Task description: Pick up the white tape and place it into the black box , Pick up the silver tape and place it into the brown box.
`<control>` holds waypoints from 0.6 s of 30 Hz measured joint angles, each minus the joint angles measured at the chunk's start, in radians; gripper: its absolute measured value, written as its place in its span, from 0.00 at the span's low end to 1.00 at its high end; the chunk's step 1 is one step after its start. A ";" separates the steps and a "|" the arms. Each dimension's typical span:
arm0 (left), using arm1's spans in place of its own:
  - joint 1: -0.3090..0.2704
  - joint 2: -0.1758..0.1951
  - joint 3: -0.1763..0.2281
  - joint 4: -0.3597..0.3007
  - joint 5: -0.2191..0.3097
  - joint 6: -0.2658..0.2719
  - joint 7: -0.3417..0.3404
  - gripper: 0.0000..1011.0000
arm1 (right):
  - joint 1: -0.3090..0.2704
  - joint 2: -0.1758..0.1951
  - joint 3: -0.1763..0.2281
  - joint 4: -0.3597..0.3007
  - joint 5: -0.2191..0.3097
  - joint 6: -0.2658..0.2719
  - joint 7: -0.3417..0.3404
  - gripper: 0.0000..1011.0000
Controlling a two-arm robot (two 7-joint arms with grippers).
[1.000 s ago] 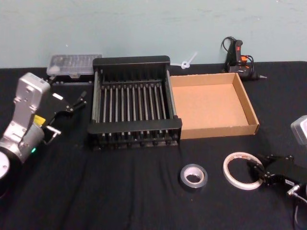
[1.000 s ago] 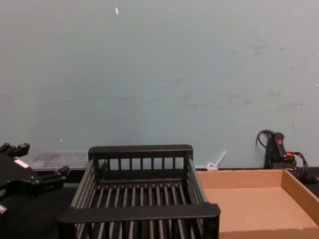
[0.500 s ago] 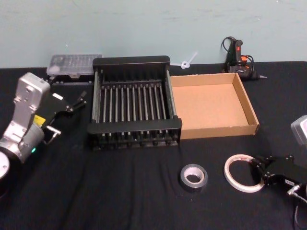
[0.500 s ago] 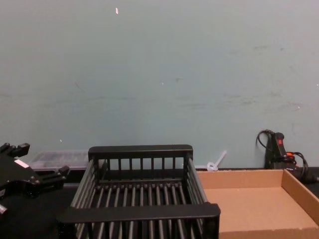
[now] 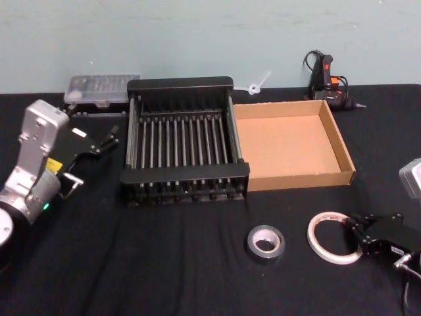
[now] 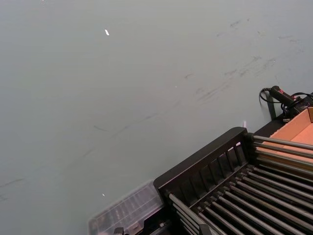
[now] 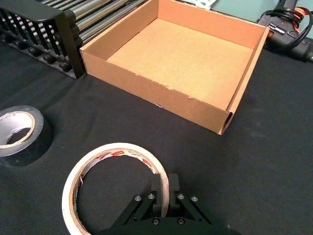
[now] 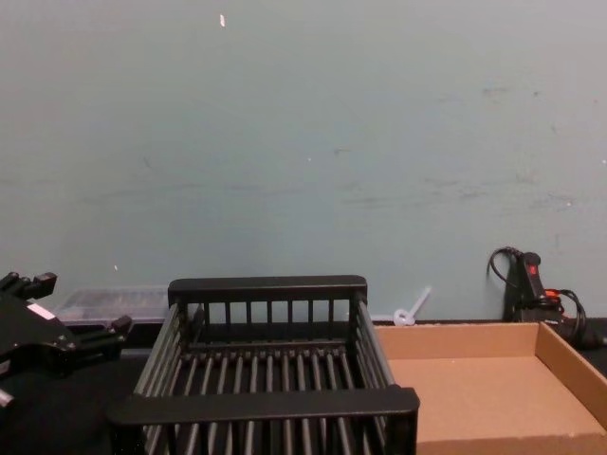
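The white tape lies on the black table at the front right. My right gripper is shut on the ring's near rim, one finger inside it and one outside. To the ring's left, the silver tape lies flat and untouched. Farther back stand the black box and, against its right side, the brown box; nothing lies in either. My left gripper hovers open left of the black box.
A clear plastic case lies beside the black box at the back left. A glue gun with its cable sits behind the brown box, near a small white plastic piece. Bare black cloth stretches across the front.
My right gripper shut on the white tape's rim, dragging the ring slightly right. The left arm stayed still.
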 joint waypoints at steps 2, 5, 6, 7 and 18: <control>0.000 0.000 0.000 0.000 0.000 0.000 0.000 0.99 | -0.002 0.000 0.003 -0.004 0.000 0.000 0.000 0.09; 0.000 0.000 0.000 0.000 0.000 0.000 0.000 0.99 | -0.003 -0.001 0.010 -0.011 0.000 -0.001 0.000 0.09; 0.000 0.000 0.000 0.000 0.000 0.000 0.000 0.99 | -0.003 -0.002 0.012 -0.013 0.000 -0.002 0.000 0.09; 0.000 0.000 0.000 0.000 0.000 0.000 0.000 0.99 | -0.003 -0.003 0.014 -0.016 0.000 -0.003 0.000 0.09; 0.000 0.000 0.000 0.000 0.000 0.000 0.000 0.99 | 0.041 -0.027 0.032 -0.034 0.002 -0.024 -0.012 0.09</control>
